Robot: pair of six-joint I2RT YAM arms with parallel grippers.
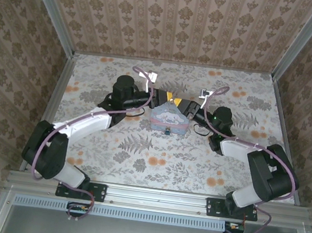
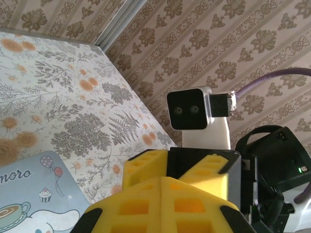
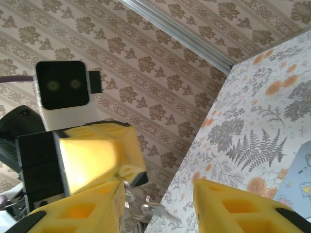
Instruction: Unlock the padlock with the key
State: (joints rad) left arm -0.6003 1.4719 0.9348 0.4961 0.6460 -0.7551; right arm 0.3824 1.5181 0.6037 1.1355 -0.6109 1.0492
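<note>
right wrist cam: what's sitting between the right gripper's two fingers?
A small metal piece, probably the key, hanging from the left gripper's yellow tip. It shows in the right wrist view.

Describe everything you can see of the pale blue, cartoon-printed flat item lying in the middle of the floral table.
The pale blue, cartoon-printed flat item lies flat mid-way across the floral table. It looks like smooth plastic with a rounded corner. The left wrist view shows lettering ending "moro", balloons, a cupcake and a cup. From above, the left gripper and right gripper meet over its far edge; contact cannot be judged. A small dark object sits at its near edge, too small to identify.
</note>
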